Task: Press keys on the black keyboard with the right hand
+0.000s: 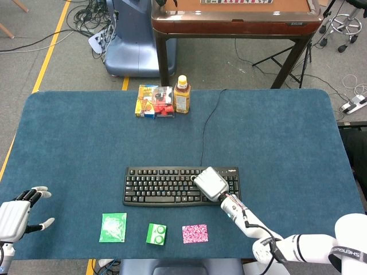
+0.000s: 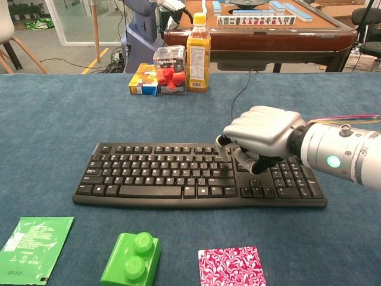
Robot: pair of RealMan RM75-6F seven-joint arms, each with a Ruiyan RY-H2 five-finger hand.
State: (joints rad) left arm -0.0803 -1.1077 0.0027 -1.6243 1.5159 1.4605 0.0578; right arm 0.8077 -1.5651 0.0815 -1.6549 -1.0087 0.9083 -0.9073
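Our right hand (image 2: 262,140) reaches in from the right, palm down, fingers (image 2: 224,147) curled under and holding nothing. Our left hand (image 1: 16,213) sits low at the left edge, fingers spread apart, holding nothing.
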